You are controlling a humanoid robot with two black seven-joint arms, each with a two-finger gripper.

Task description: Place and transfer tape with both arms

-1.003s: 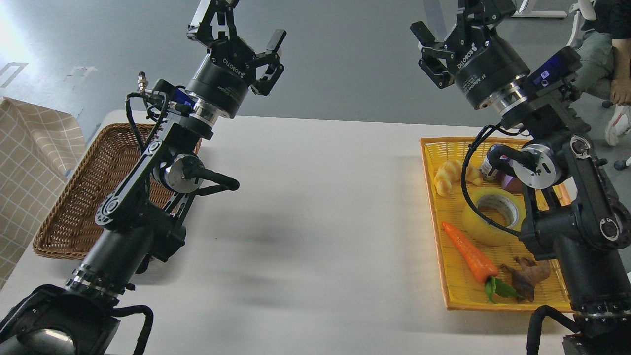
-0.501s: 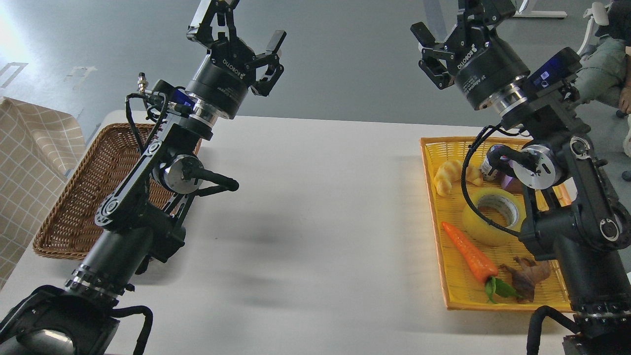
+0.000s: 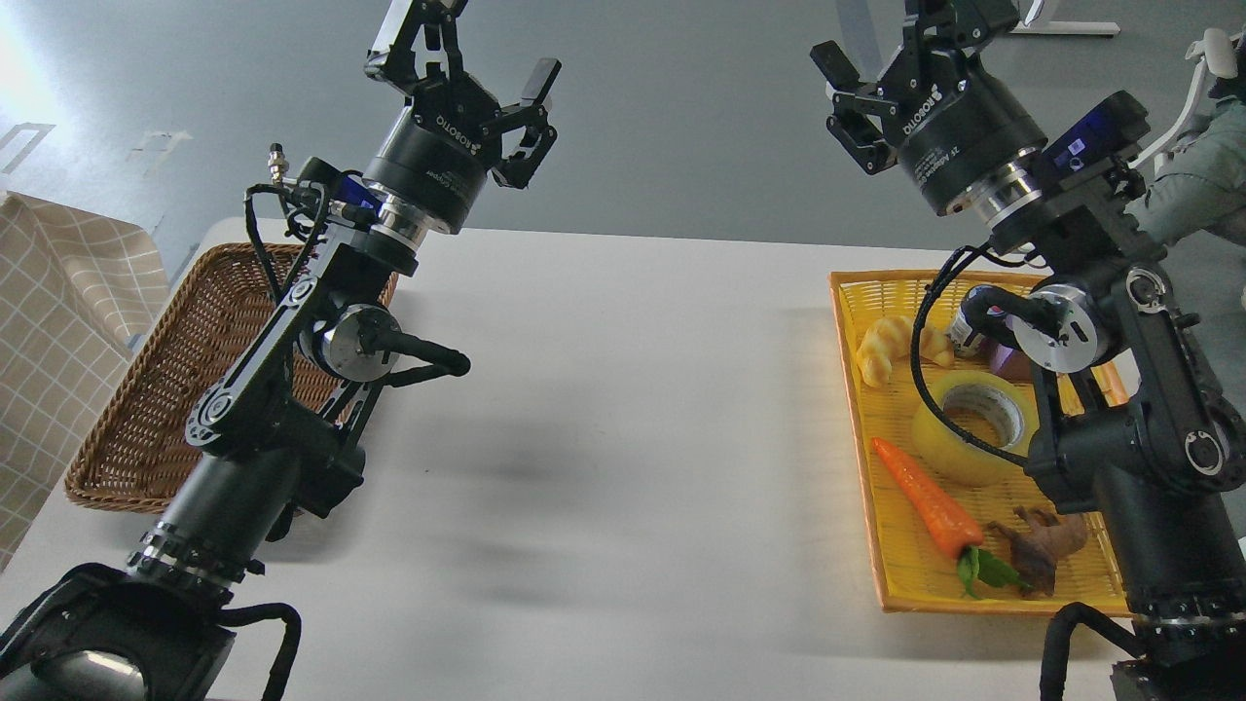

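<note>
The tape (image 3: 946, 450), a yellow translucent roll with a grey-white core, lies flat in the yellow tray (image 3: 862, 288) at the table's right side, partly behind my right arm and its cable. My left gripper (image 3: 465, 56) is open and empty, raised high above the table's far left, to the right of the wicker basket. My right gripper (image 3: 881, 44) is open and empty, raised high above the far edge of the tray; its upper finger is cut off by the top of the view. Both grippers are well apart from the tape.
The tray also holds a yellow croissant toy (image 3: 879, 352), an orange carrot toy (image 3: 930, 501), a brown toy (image 3: 1046, 547) and a purple item (image 3: 1008, 362). A brown wicker basket (image 3: 146, 409) stands at the left. A checked cloth (image 3: 58, 321) hangs far left. A person (image 3: 1192, 170) is at the far right.
My left gripper has barely moved. The right arm is almost still. The person at the far right has moved.
</note>
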